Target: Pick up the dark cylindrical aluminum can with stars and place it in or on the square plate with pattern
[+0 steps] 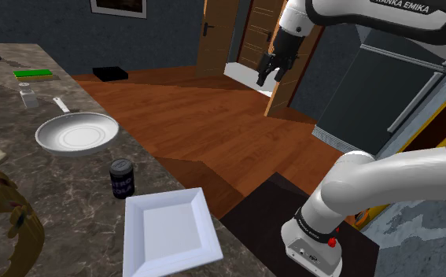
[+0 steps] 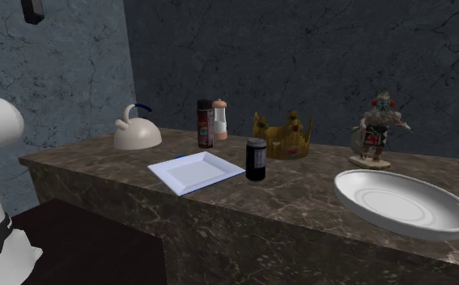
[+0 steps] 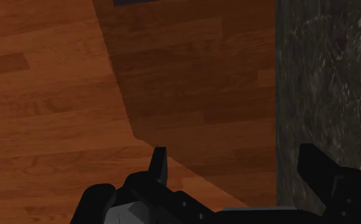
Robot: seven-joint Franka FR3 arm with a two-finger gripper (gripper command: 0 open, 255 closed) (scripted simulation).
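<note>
A dark can [image 1: 121, 178] with a pale printed band stands upright on the marble counter, just beyond a corner of the white square plate [image 1: 168, 232]. From across the counter the can [image 2: 256, 159] stands close beside the plate [image 2: 195, 172], not touching it. My gripper [image 1: 269, 78] hangs high over the wooden floor, far from the can toward the shoulder view's upper right. Its two black fingers stand apart, open, with nothing between them [image 3: 236, 168]. Below them lie floorboards and the counter's edge [image 3: 319, 76].
A white round pan [image 1: 77, 132] lies beyond the can. A pale kettle [image 2: 136, 129], two shakers [image 2: 206, 123], a gold crown [image 2: 282, 136] and a figurine [image 2: 377, 129] line the counter's wall side. A green sponge [image 1: 32, 74] and a small glass [image 1: 29, 97] sit further along.
</note>
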